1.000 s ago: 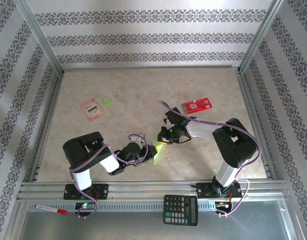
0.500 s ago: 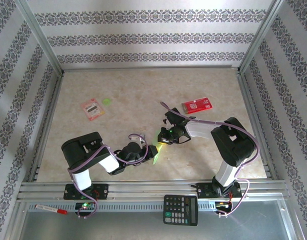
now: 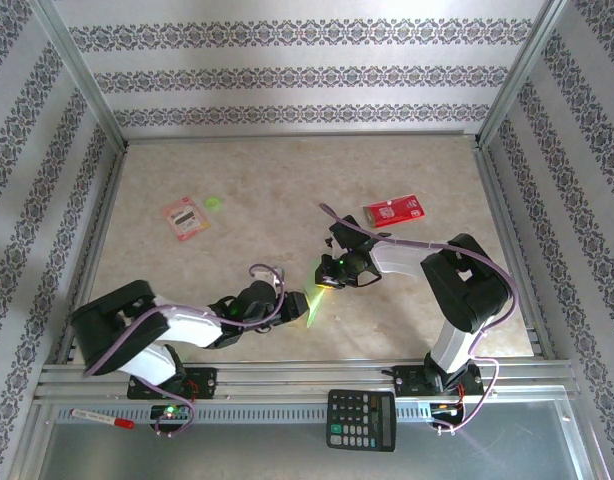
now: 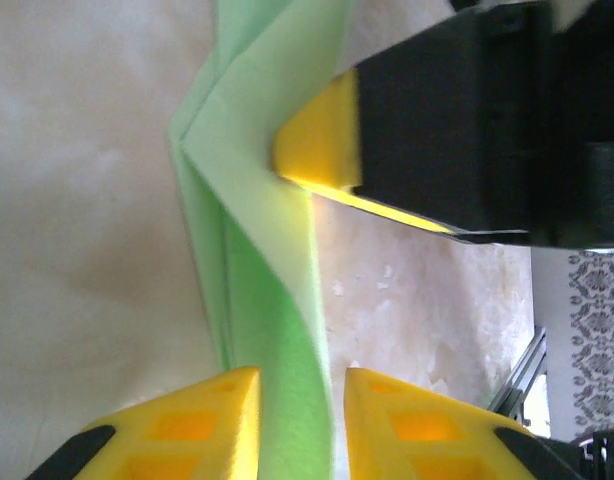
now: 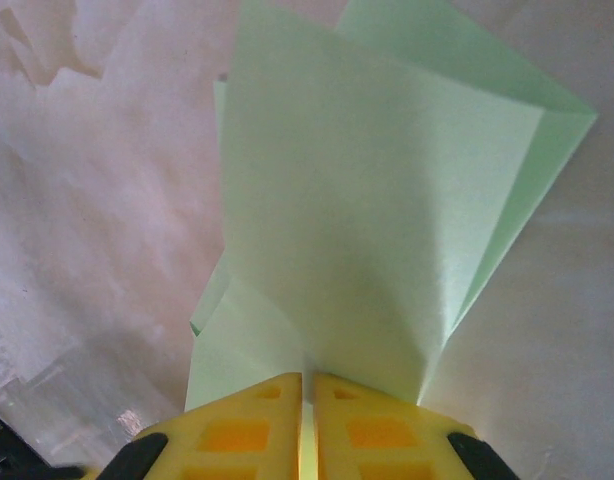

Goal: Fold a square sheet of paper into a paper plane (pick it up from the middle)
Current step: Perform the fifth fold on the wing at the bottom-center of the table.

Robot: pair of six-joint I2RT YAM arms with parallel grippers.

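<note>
Paper pinched by right end effector, left one slack around it

Paper [image 3: 313, 303], light green and folded to a narrow creased shape, stands on edge above the bench [image 3: 287, 170], close to its near edge and about midway between its left and right edges. The right end effector [image 3: 324, 286] reaches it from the far-right side. In the right wrist view its yellow fingers [image 5: 237, 430] are pressed together on the lower edge of the paper, and layered flaps fan out beyond them to a corner. The left end effector [image 3: 295, 304] comes in low from the left. In its wrist view the fingers [image 4: 207, 425] stand a little apart, with the folded strip running between them; it lies against one finger, and a thin pale gap shows at the other. Just beyond, the right arm's yellow pad touches the same fold, so the two end effectors crowd the paper from opposite sides.

A red packet [image 3: 392, 211] lies toward the right edge, beyond the right end effector and apart from it. A pink packet [image 3: 185, 218] and a small green disc [image 3: 214, 203] lie near each other toward the left edge, well apart from the paper. A purple cable [image 3: 407, 243] arcs over the right arm. A calculator [image 3: 361, 418] rests on the metal ledge below the near edge, between the two arm bases, and a red-capped marker [image 3: 102, 418] lies on that ledge toward its left end.
</note>
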